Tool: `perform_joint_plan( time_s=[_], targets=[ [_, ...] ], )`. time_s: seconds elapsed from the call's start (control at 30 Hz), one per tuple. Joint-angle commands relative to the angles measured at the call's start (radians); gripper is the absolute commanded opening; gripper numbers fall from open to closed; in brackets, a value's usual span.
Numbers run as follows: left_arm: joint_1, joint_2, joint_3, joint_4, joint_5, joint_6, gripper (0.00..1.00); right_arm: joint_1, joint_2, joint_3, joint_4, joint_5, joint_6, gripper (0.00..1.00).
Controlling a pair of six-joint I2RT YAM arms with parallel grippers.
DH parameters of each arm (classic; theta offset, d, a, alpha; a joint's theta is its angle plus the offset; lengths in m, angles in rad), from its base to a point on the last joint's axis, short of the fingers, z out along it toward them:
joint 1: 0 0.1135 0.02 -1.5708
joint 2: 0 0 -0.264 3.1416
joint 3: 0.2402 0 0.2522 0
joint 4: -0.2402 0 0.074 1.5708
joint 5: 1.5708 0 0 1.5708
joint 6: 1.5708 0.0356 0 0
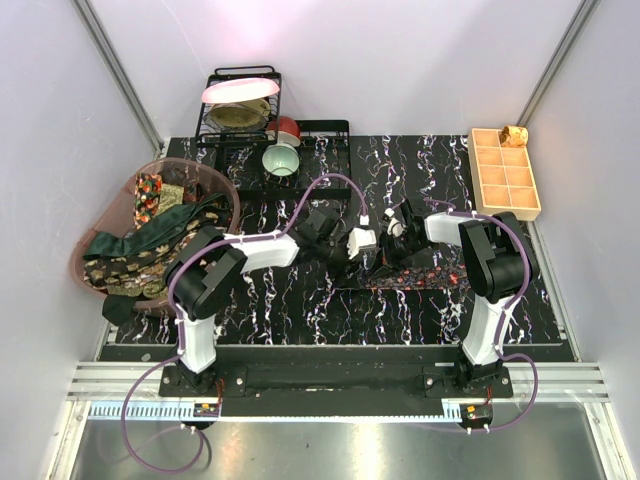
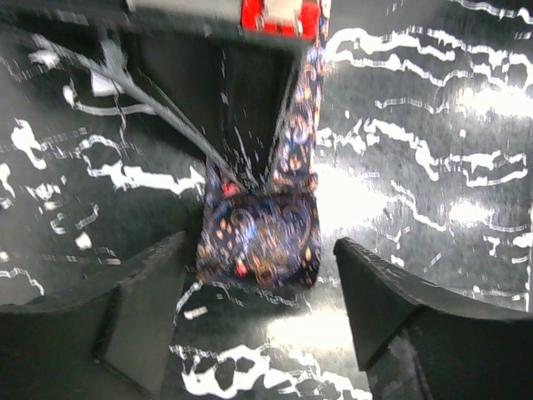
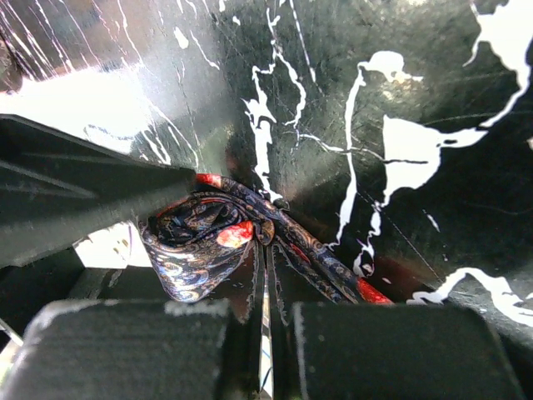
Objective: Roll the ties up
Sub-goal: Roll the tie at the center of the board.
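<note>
The tie (image 1: 420,275) lies near the middle of the desk (image 1: 300,310). It is a narrow band of dark cloth with small red and orange dots. The desk surface is glossy black with white veins like marble.

The top view shows only a dark strip between the two arms. The left wrist view shows much more. One end of the tie (image 2: 262,242) is folded into a flat, nearly square packet with a paisley pattern, and the band runs away from it. The left jaws are spread wide, with one black finger (image 2: 141,317) on each side of the packet and not touching it.

The right wrist view shows the tie (image 3: 200,242) as a loose, soft curl with a red spot. The right jaws are pressed together and pinch a thin edge of the cloth between them.

The other ties (image 1: 150,235), green and brown-gold, are heaped in a round pinkish basket (image 1: 225,185) at the left edge of the desk. A tan tray (image 1: 504,170) with square compartments sits at the far right corner. Open desk lies between the tie and the arm bases.
</note>
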Motion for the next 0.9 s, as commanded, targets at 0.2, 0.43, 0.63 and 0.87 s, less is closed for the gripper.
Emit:
perform_joint_plan(
  time_s=[0.2, 0.43, 0.63, 0.87],
  targets=[
    [-0.024, 0.072, 0.044, 0.104, 0.009, -0.009, 0.53, 0.0, 0.026, 0.017, -0.015, 0.08, -0.034, 0.0],
    [-0.032, 0.055, 0.024, -0.03, -0.043, 0.069, 0.42, 0.0, 0.023, 0.019, -0.018, 0.077, -0.032, 0.0],
    [-0.035, 0.032, 0.01, -0.104, -0.102, 0.115, 0.37, -0.002, 0.026, 0.028, -0.024, 0.055, -0.029, 0.0],
    [-0.075, 0.021, 0.041, -0.202, -0.223, 0.16, 0.32, -0.072, -0.021, 0.086, -0.097, -0.089, -0.049, 0.34]
  ],
)
